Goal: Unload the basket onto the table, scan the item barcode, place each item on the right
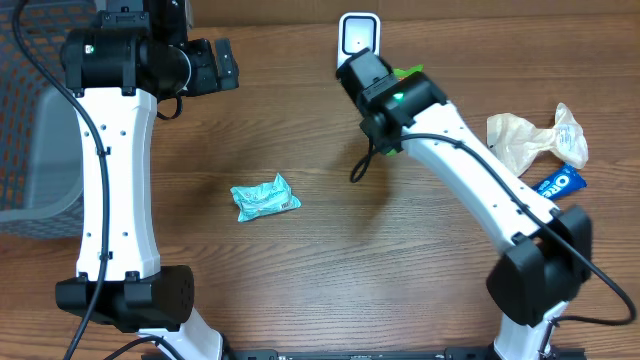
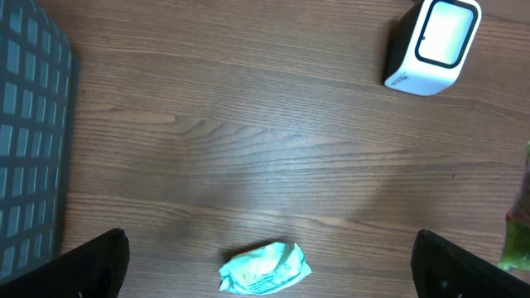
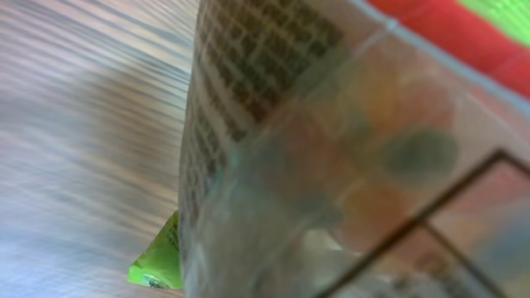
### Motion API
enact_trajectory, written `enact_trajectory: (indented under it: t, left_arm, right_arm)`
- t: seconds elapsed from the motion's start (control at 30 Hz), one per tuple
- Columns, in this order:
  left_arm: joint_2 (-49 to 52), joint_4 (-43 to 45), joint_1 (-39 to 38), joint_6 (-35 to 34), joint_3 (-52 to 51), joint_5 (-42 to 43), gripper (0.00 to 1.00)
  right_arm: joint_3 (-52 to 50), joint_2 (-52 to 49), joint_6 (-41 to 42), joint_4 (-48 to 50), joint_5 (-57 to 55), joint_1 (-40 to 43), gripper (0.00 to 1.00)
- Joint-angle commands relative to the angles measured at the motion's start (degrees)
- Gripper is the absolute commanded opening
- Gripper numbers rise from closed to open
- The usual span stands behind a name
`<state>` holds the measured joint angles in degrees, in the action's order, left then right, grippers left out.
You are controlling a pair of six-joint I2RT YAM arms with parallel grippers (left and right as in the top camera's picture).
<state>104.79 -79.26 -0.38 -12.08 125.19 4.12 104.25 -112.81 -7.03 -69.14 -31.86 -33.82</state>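
Observation:
My right gripper point(image 1: 362, 72) is shut on the item point(image 1: 408, 73), a green and red packet, and holds it close in front of the white barcode scanner point(image 1: 358, 35) at the table's far edge. The right wrist view is filled by the packet point(image 3: 331, 165): clear wrapper, small black print, a green corner; its fingers are hidden. My left gripper point(image 1: 222, 62) hovers open at the far left, nothing in it. In the left wrist view its fingers point(image 2: 91, 265) frame a teal packet point(image 2: 265, 267) lying on the table below, with the scanner point(image 2: 432, 45) top right.
The teal packet point(image 1: 265, 197) lies mid-table. A grey basket point(image 1: 40, 150) stands at the left edge. At the right lie a crumpled beige bag point(image 1: 530, 135) and a blue Oreo packet point(image 1: 558, 183).

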Motion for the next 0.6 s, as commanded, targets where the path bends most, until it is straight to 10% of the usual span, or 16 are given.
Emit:
enact_trajectory:
  t: [0.0, 0.27, 0.57]
  left_arm:
    - [-0.96, 0.17, 0.00, -0.79, 0.17, 0.35, 1.00]
    - [-0.96, 0.17, 0.00, -0.79, 0.17, 0.37, 1.00]
    - [-0.96, 0.17, 0.00, -0.79, 0.17, 0.37, 1.00]
  right_arm:
    - [1.36, -2.99, 7.13, -0.42, -8.98, -1.46, 0.04]
    - [-1.62, -11.21, 7.34, -1.51, -9.05, -5.01, 0.05]
    - [-1.44, -12.59, 7.32, -4.94, -8.76, -12.46, 0.62]
